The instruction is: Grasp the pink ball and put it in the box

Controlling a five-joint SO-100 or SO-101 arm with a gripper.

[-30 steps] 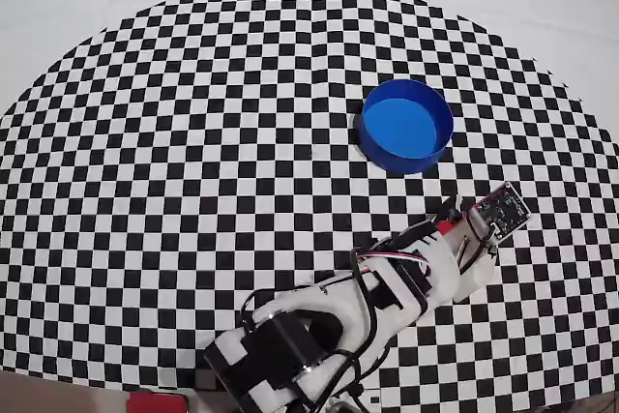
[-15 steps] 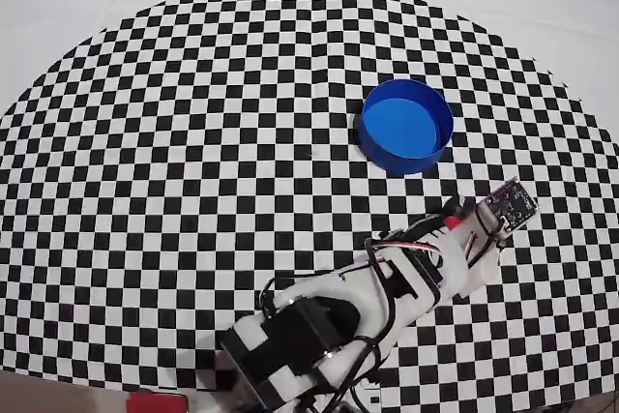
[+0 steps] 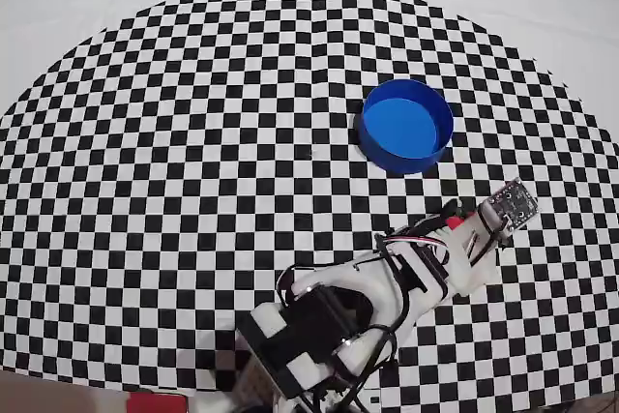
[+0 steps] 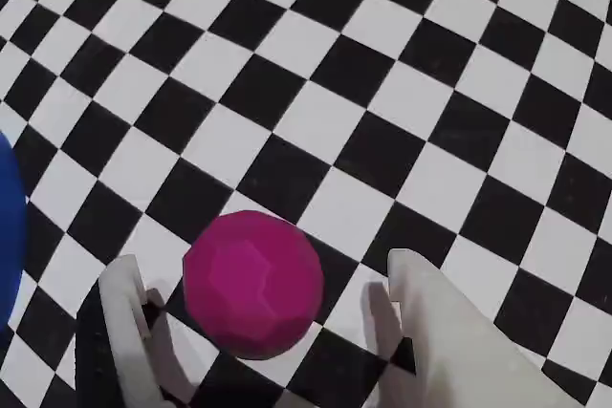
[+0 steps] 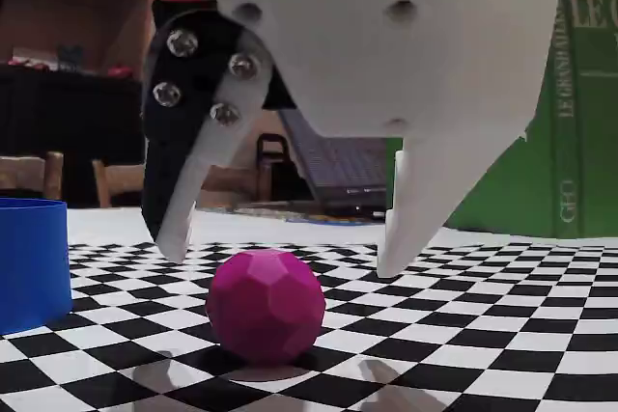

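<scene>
The pink ball (image 4: 253,284) is a faceted magenta sphere resting on the chequered mat, low in the wrist view. My gripper (image 4: 263,265) is open, with one white finger (image 4: 124,308) to the ball's left and the other (image 4: 426,308) to its right, neither touching it. In the fixed view the fingertips hang just above the ball (image 5: 266,306), and the gripper (image 5: 285,256) straddles it. The round blue box (image 3: 407,126) stands empty, up and to the left of my wrist in the overhead view, where the arm hides the ball. The box's wall (image 5: 29,262) shows at the fixed view's left edge.
The black-and-white chequered mat (image 3: 193,142) lies on a white cloth (image 3: 542,7). My arm's base (image 3: 300,355) sits at the overhead view's bottom edge. A green book (image 5: 570,94) and a laptop (image 5: 338,166) stand behind the table in the fixed view.
The arm's base and elbow have swung to the right in the overhead view, and the wrist has shifted slightly right and up. The box has not moved.
</scene>
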